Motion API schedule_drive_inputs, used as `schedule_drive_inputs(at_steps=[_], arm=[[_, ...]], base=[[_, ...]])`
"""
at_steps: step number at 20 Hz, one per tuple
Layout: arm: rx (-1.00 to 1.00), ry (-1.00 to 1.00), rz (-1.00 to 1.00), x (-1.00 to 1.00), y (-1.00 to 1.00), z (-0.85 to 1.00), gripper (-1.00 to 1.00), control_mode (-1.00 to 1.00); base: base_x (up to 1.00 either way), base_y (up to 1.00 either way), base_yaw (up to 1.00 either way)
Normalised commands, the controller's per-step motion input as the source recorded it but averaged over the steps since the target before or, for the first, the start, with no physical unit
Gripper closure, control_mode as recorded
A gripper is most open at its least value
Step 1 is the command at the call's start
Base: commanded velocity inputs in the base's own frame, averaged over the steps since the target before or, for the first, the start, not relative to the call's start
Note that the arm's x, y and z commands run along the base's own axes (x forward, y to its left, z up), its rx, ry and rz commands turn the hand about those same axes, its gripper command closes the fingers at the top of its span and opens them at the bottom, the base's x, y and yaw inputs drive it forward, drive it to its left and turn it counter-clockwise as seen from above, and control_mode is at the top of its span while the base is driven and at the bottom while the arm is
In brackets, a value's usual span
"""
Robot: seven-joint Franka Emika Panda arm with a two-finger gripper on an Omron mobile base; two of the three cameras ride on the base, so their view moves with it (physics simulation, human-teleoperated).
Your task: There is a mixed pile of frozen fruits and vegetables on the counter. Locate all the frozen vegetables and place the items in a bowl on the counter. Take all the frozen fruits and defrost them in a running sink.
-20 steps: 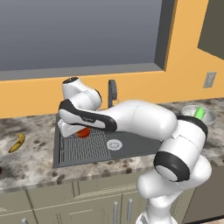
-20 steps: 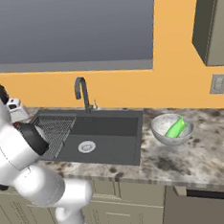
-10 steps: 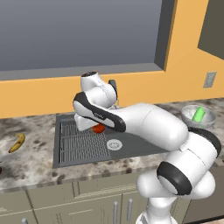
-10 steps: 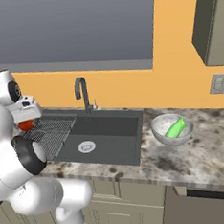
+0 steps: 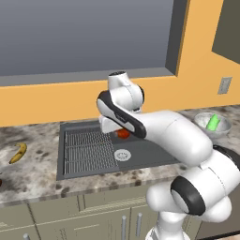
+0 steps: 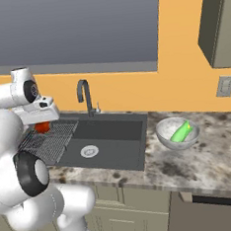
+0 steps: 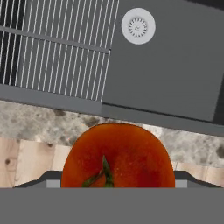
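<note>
We've swung right over the last second — the pincer (image 5: pixel 121 131) was above the left, ribbed side of the sink (image 5: pixel 140 152) and is now over the open basin. It's closed on the red fruit (image 7: pixel 118 155), a tomato by the look of it, which sits right in the pincer in the hand view. Below and ahead of the pincer: the drain (image 7: pixel 138 25) and the drying grid (image 7: pixel 57 48). The faucet (image 6: pixel 85 94) stands just beyond it on the far rim.

So this fruit is still being carried right — on towards the bowl next, we reckon. No water is running. Banana (image 5: pixel 18 153) lies well off to the pincer's left on the worktop (image 5: pixel 33 168), still to fetch. Bowl (image 6: pixel 177 133) with 1 green vegetable (image 6: pixel 181 130) sits far right.
</note>
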Motion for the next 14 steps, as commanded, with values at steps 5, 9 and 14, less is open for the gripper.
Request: schedule_drive_inputs(at_steps=[5, 9, 14], arm=[[0.0, 0.0, -0.1, 0.03, -0.66, 0.02, 1.0, -1.0], [0.0, 0.0, -0.09, 0.06, -0.68, 0.0, 1.0, -1.0], [0.0, 0.0, -0.1, 0.13, -0.66, 0.03, 1.0, -1.0]], base=[[0.0, 0.0, 0.0], [0.0, 0.0, 0.0], [0.0, 0.0, 0.0]])
